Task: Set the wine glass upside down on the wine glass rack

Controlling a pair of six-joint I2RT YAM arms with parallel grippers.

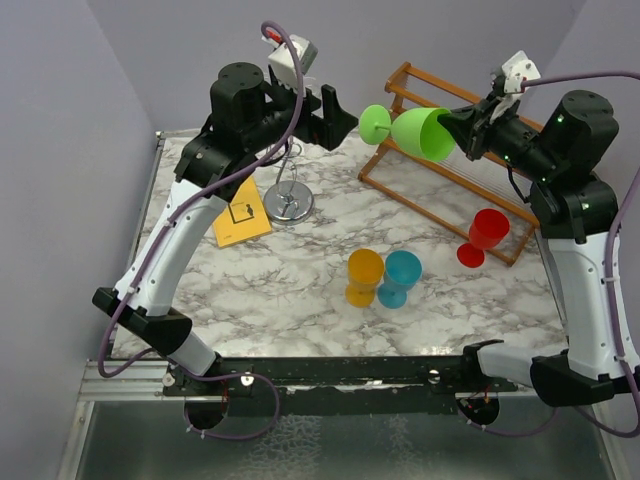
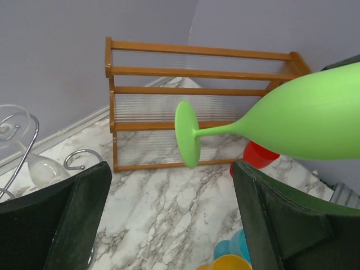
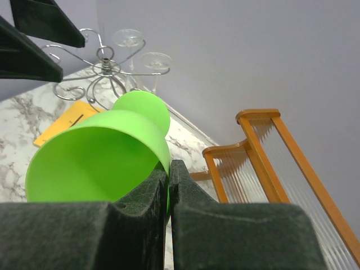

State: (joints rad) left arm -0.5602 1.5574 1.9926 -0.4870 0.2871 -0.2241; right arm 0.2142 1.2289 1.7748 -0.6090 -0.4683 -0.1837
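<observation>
Right tool (image 1: 463, 128) clenched on wine glass (image 1: 420, 133) rim, left tool (image 1: 347, 118) spread wide, empty, near its foot

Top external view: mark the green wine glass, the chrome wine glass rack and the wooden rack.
green wine glass (image 1: 425, 133), top external view, bowl.
chrome wine glass rack (image 1: 289, 203), top external view, disc base.
wooden rack (image 1: 420, 208), top external view, front rail.

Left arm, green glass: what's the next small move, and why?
Probably ease the left gripper forward so its open jaws straddle the stem: the right gripper pinches the green wine glass by its rim, sideways, foot toward the left arm.
</observation>
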